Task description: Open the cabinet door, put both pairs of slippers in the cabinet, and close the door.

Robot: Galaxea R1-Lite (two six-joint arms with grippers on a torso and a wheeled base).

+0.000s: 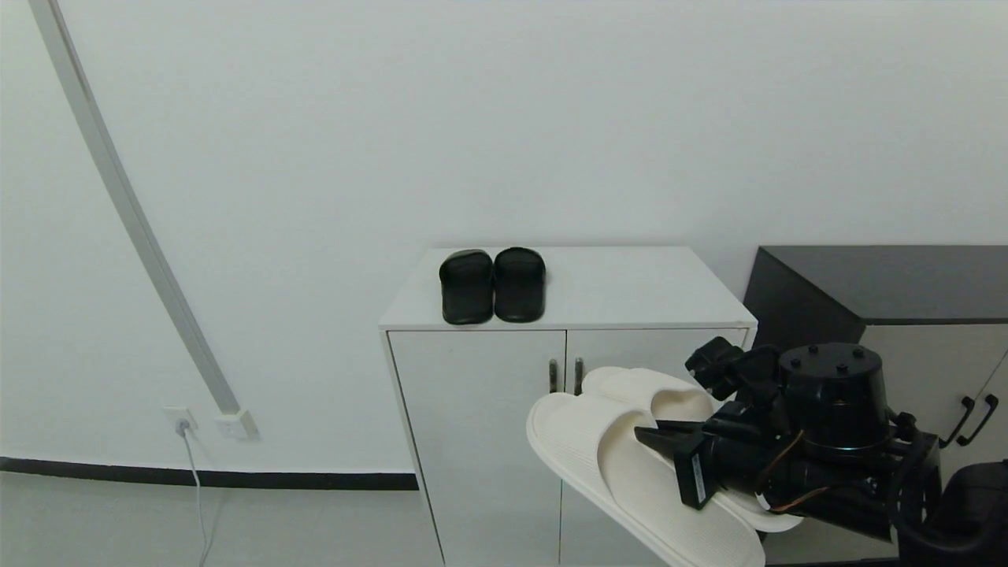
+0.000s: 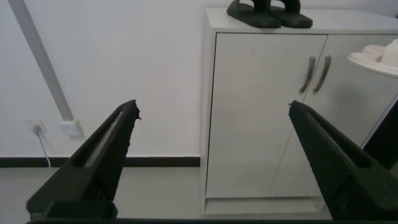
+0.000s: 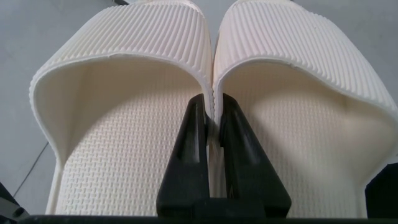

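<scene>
Right gripper [image 3: 210, 102] is clamped on the white slippers [image 3: 124, 143]. I see one finger inside each shoe, pinching the two inner side walls together. The pair hangs tilted before the cabinet [image 1: 472, 409] (both doors shut). The black slippers [image 1: 492, 285] sit side by side on the cabinet top. Left gripper [image 2: 212, 109] is spread wide and empty, apparently facing the cabinet front, though depth is hard to judge.
</scene>
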